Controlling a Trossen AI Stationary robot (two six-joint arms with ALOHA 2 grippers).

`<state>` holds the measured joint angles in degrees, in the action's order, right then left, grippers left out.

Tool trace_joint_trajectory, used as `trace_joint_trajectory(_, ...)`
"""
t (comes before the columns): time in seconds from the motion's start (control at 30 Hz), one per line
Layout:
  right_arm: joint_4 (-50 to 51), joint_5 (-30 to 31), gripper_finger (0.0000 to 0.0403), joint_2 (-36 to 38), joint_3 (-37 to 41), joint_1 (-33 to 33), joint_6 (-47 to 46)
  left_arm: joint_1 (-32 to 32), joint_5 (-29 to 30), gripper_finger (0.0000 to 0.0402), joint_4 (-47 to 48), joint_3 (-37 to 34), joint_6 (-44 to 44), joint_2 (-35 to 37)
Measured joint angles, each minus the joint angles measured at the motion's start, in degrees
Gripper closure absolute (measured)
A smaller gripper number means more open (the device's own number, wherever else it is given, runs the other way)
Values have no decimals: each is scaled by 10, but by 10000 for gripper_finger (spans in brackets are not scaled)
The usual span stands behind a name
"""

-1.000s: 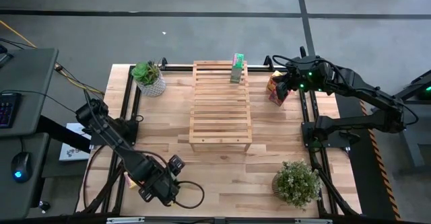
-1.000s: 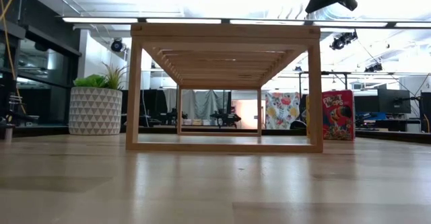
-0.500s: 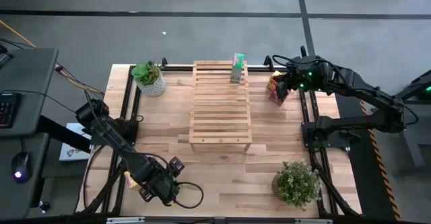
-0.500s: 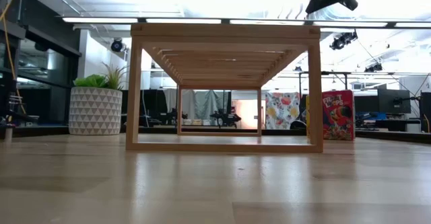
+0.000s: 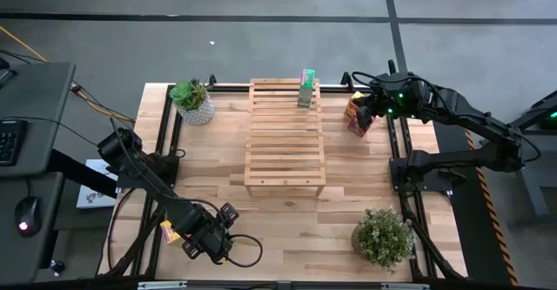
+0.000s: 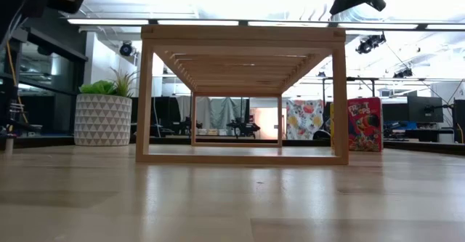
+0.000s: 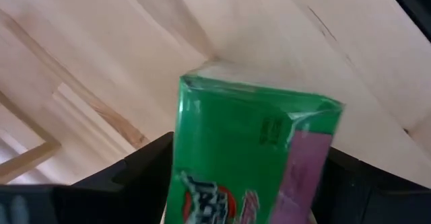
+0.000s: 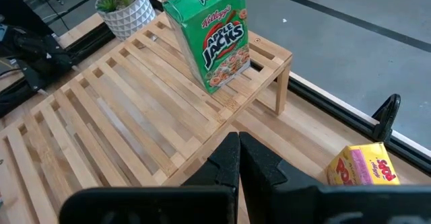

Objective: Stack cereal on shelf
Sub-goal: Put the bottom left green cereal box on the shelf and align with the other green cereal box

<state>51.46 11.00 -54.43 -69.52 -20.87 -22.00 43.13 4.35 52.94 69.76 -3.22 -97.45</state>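
The rack (image 5: 285,136) top is free except one green box (image 5: 306,87) at the far right corner; potted plants (image 5: 192,100) stand beside

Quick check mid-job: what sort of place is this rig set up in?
Probably an open-plan lab or workshop. The light wooden tabletop sits in a black metal frame on a grey concrete floor, and the low view shows exposed ceiling ducts and distant monitors.

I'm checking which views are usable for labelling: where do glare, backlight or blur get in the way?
Low view: bright ceiling lights backlight the shelf. Left wrist view: the green cereal box fills the frame, close and soft. Right wrist view: sharp, evenly lit. High view: even light, no glare.
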Motion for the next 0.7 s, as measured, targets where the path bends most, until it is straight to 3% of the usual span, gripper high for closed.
trace_joint_trajectory(0.33, 0, 0, 402, 0, 0, 0, 0, -11, -2, 133, -7, -8, -11, 0)
trace_joint_trajectory(0.7, 0, 0, 402, 0, 0, 0, 0, -27, -18, 219, -6, -8, -30, 0)
